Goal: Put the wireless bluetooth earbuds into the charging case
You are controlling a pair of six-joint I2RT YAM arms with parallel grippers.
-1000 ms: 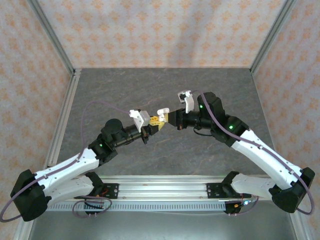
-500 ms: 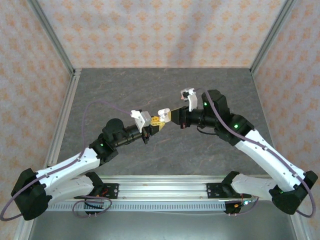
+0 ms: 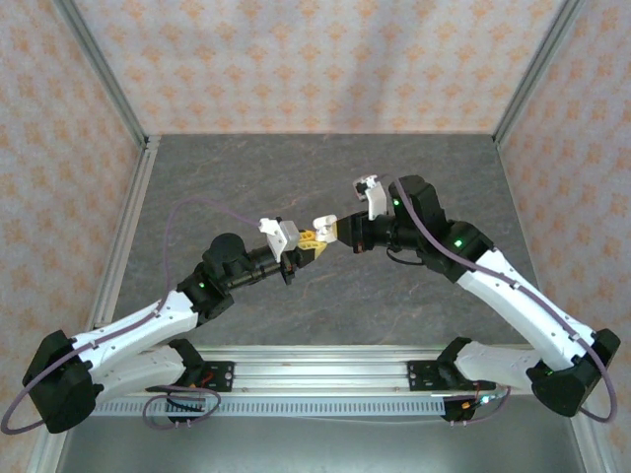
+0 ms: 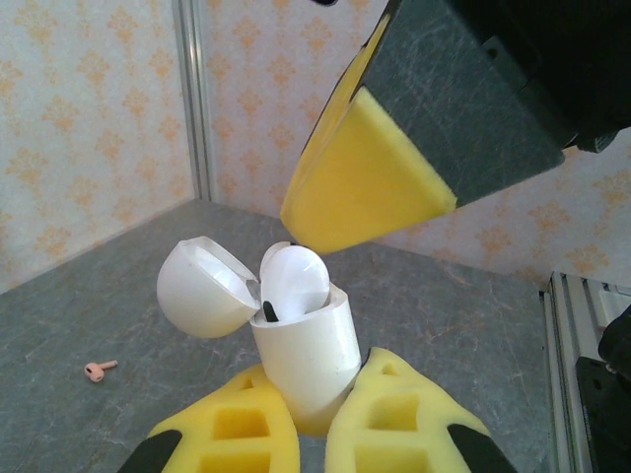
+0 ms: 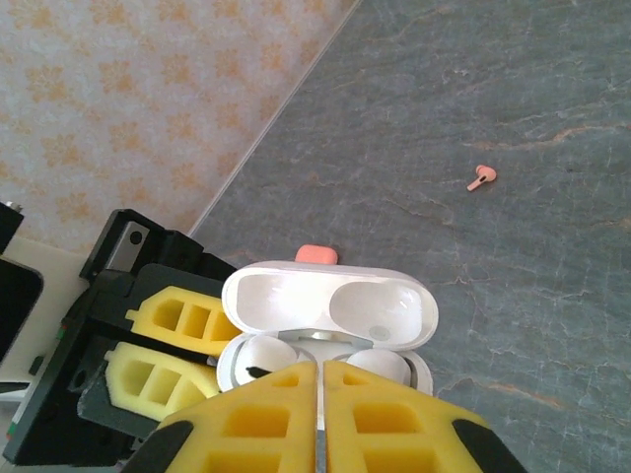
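Left hand (image 4: 314, 399) is clamped tight on the lower body of the white charging case (image 4: 306, 345), holding it above the desk (image 4: 79, 325) with the lid flipped open. The shell looks hard, glossy, light and probably slippery, so that low grip clear of the hinge seems right. A white earbud (image 4: 294, 279) sits in its well; it's tiny and slick, better nudged than squeezed. Right hand (image 5: 318, 374), fingers pressed together, hovers right over the case. I can't tell if it's pinching anything. The left wrist view gives the seated bud side-on. The right wrist view looks down into the lid's twin hollows, and a pink earbud (image 5: 481, 177) lies loose on the desk, well apart.
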